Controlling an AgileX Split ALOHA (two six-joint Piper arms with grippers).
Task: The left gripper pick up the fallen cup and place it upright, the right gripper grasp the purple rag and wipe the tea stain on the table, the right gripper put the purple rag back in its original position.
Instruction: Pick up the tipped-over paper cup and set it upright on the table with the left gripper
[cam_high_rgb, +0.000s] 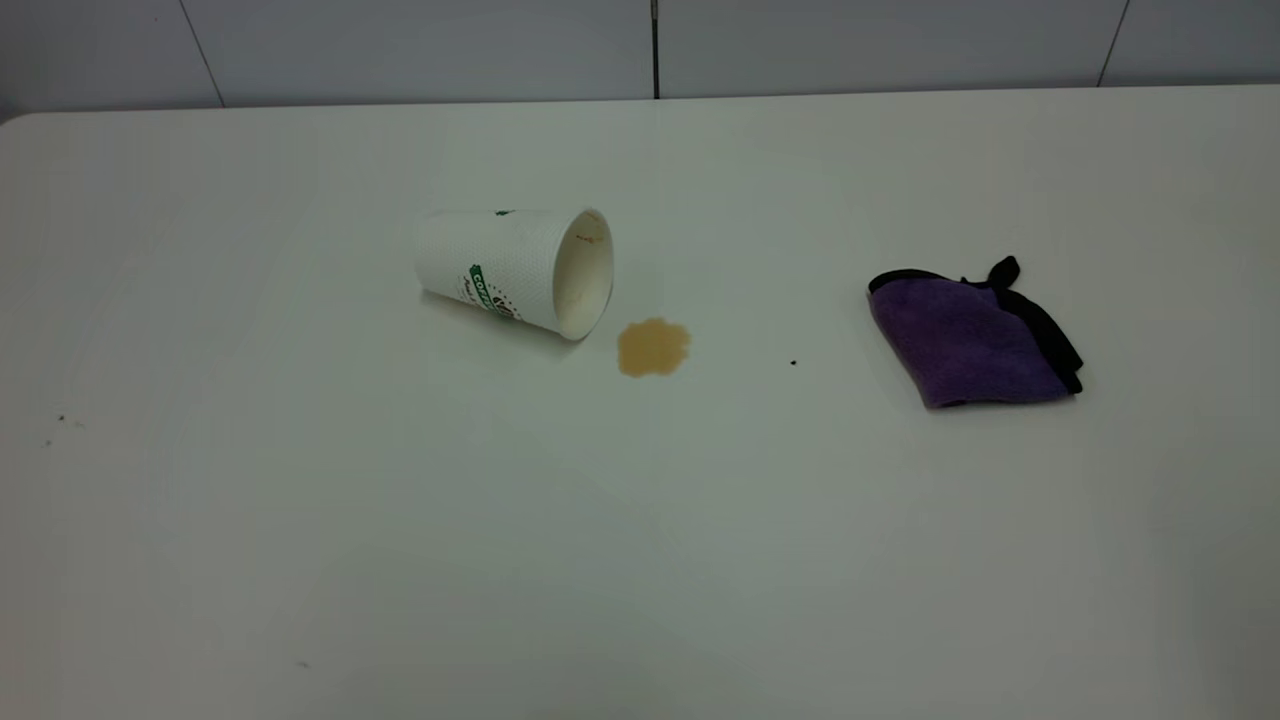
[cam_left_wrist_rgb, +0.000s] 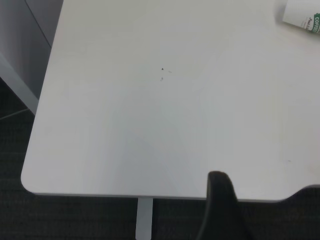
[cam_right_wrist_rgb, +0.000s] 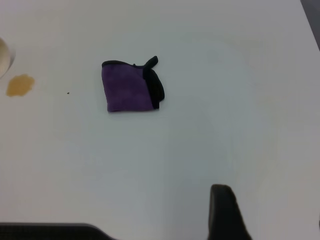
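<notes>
Evidently nothing is done yet: the cup (cam_high_rgb: 515, 268) lies toppled mid-table (cam_high_rgb: 300, 520), tea stain (cam_high_rgb: 653, 347) just beside its mouth, unwiped; purple rag (cam_high_rgb: 968, 338) untouched, well apart. Left gripper is open, right gripper part open.

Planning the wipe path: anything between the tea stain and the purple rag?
Only a tiny black speck on bare table between tea stain and purple rag, per exterior view.
</notes>
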